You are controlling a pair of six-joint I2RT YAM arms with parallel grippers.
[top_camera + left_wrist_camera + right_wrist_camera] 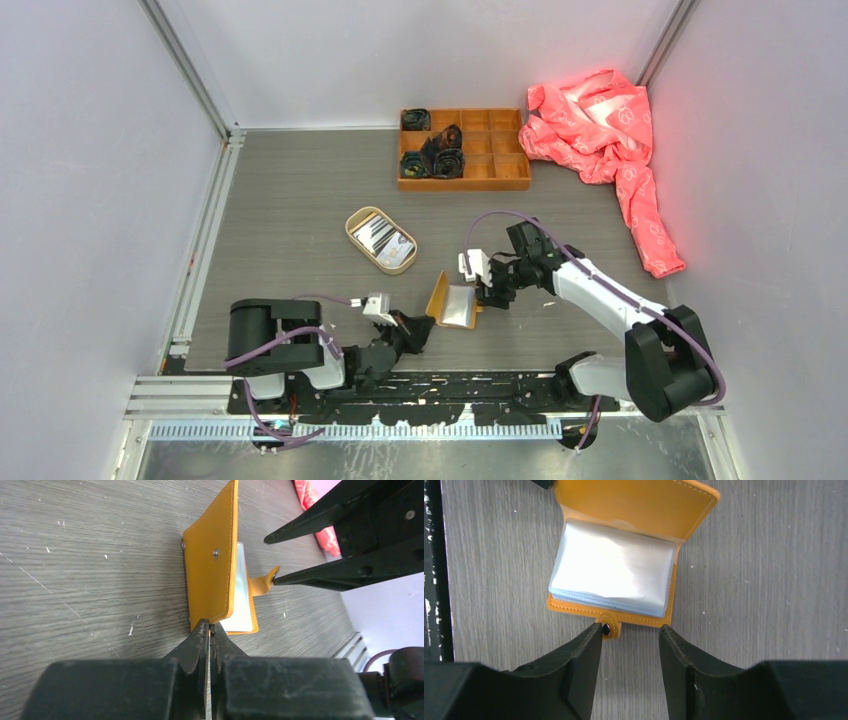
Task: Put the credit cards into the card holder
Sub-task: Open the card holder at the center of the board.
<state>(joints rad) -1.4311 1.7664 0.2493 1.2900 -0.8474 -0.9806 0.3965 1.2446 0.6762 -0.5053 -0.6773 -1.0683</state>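
The mustard-orange card holder (441, 297) lies open on the table, its clear sleeves (614, 565) facing up. My left gripper (426, 327) is shut on the near corner of its cover and holds the cover raised on edge; in the left wrist view the gripper (210, 625) pinches the cover (210, 565). My right gripper (630, 630) is open and empty, just in front of the holder's snap tab (608, 628), whose tab touches one fingertip. The credit cards (384, 240) lie in the oval tan tray (352, 226), to the left of and behind the holder.
An orange wooden compartment box (505, 160) with dark items stands at the back. A red cloth (600, 120) is heaped at the back right. Bare grey table (290, 220) surrounds the holder. The metal rail (400, 385) runs along the near edge.
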